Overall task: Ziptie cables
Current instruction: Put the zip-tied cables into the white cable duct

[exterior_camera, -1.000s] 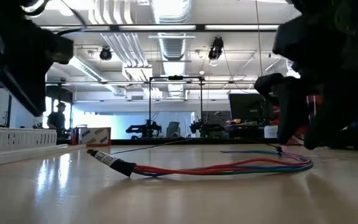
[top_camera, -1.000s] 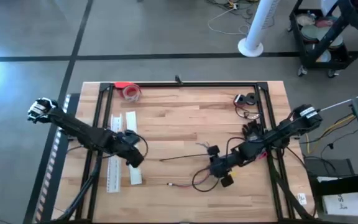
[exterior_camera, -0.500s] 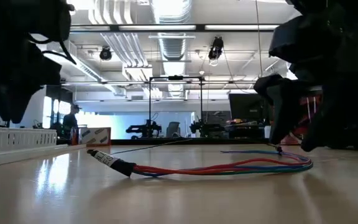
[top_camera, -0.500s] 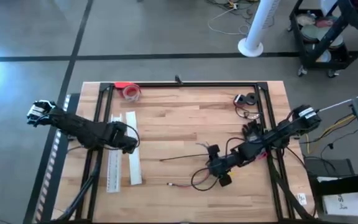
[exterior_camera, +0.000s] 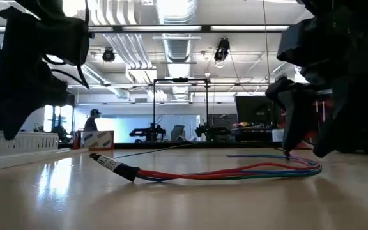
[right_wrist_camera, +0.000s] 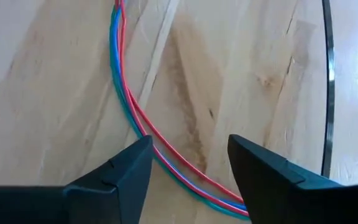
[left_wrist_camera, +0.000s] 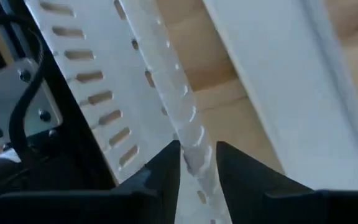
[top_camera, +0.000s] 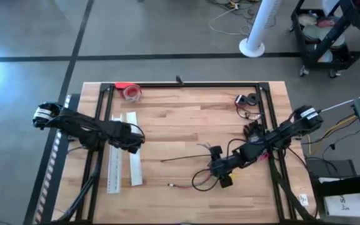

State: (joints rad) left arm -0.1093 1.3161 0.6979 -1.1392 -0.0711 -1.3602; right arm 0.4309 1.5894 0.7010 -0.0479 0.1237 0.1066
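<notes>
Red, pink and blue cables [right_wrist_camera: 143,127] cross the pale wooden table [right_wrist_camera: 55,74].

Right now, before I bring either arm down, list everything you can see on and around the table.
cables: one bundle, red, blue and green, front centre, looped under the right gripper
white strips: two, white, left side
tape roll: one, red, back left corner
black frame: one, black, around the table's edge
table: one, light wood
person: one, far in the room behind
left gripper: dark, open over a white strip
right gripper: dark, open over the cables
</notes>
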